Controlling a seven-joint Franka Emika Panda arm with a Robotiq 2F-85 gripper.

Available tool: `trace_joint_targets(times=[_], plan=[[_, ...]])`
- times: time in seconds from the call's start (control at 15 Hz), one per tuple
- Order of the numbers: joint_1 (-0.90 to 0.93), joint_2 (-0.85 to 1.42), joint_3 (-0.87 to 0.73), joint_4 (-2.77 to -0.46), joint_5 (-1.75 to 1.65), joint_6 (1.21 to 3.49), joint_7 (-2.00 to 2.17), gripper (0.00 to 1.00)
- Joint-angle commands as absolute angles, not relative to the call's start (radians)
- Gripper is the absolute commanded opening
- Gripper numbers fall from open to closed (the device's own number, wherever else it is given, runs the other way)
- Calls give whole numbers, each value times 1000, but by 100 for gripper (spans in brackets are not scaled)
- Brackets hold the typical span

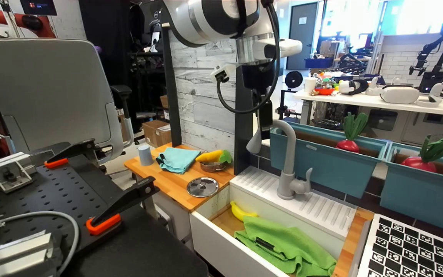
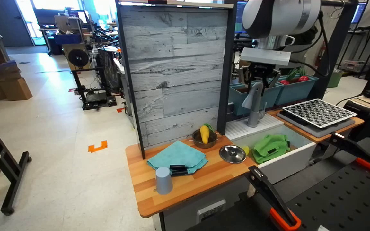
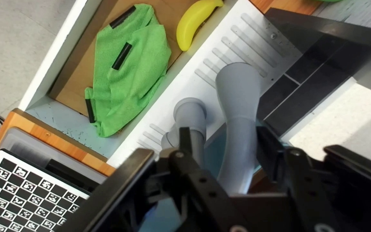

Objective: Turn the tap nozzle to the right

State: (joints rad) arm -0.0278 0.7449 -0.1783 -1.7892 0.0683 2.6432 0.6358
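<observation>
Tool (image 3: 225, 140) astride tap nozzle (image 1: 290, 150) | ribbed white ledge (image 1: 262, 182) | pale room floor (image 2: 59, 128)

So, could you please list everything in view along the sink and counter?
counter: two sections, brown, flanking sink
sink: one, white, between them
nozzle: one, grey, at sink's rear
lever: one, grey, beside nozzle's foot
banana: one, yellow, in sink
green cloth: one, green, in sink
blue cloth: one, turquoise, on counter
cup: one, blue-grey, on counter
pot: one, metallic, on counter
vegetable: apparently one, yellow and green, at pot
lid: one, silver, on counter
slab: one, grey, on counter
board: one, black and white, over slab
planters: two, blue, behind sink
radishes: two, red, one per planter
panel: one, grey, at counter's rear
arm: one, mostly white, above nozzle
gripper: one, black, open around nozzle
</observation>
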Motion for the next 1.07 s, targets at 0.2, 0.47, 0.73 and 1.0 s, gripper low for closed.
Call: trace_joint_targets(times=[0.2, 0.47, 0.73, 1.0], plan=[[-10, 782, -194, -1747, 89, 2648, 626, 4], [1, 772, -202, -1773, 73, 2661, 620, 6], [-2, 760, -212, -1805, 53, 2677, 583, 6], [-32, 743, -206, -1839, 62, 2697, 499, 6]])
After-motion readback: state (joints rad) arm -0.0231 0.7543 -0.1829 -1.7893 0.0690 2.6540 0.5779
